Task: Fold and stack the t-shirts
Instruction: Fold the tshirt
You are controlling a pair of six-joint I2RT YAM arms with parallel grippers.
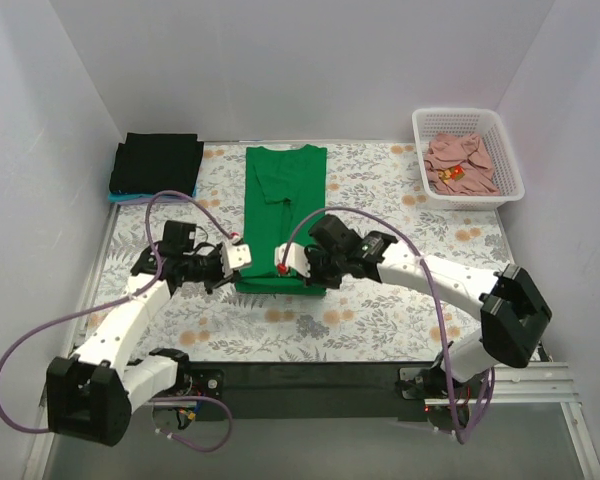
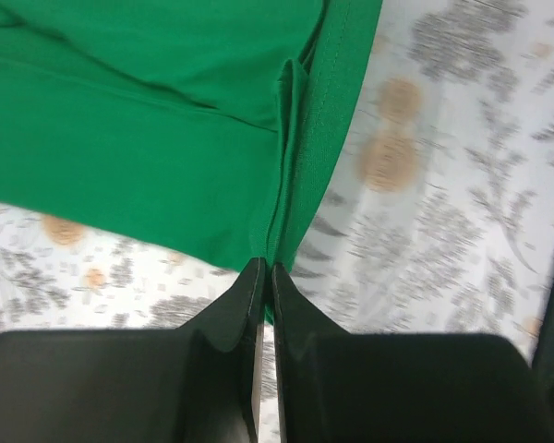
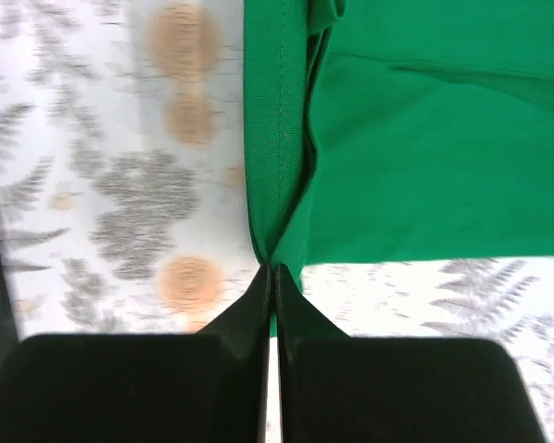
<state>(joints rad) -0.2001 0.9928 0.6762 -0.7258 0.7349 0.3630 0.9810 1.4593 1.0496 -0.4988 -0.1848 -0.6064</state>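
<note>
The green t-shirt point(image 1: 283, 205) lies lengthwise in the middle of the table, its sleeves folded in to a narrow strip. My left gripper point(image 1: 242, 254) is shut on its near left hem corner; the cloth point(image 2: 166, 138) runs up from between the pinched fingers point(image 2: 245, 305). My right gripper point(image 1: 283, 262) is shut on the near right hem corner; the hem point(image 3: 277, 120) rises from the closed fingers point(image 3: 291, 305). Both corners are lifted slightly. A folded black t-shirt point(image 1: 158, 162) lies on a light blue one point(image 1: 115, 197) at the back left. A pink t-shirt point(image 1: 460, 165) lies crumpled in the basket.
The white lattice basket point(image 1: 513, 160) stands at the back right. The table has a floral cloth point(image 1: 400, 300). White walls close in the left, back and right sides. Cables loop over both arms.
</note>
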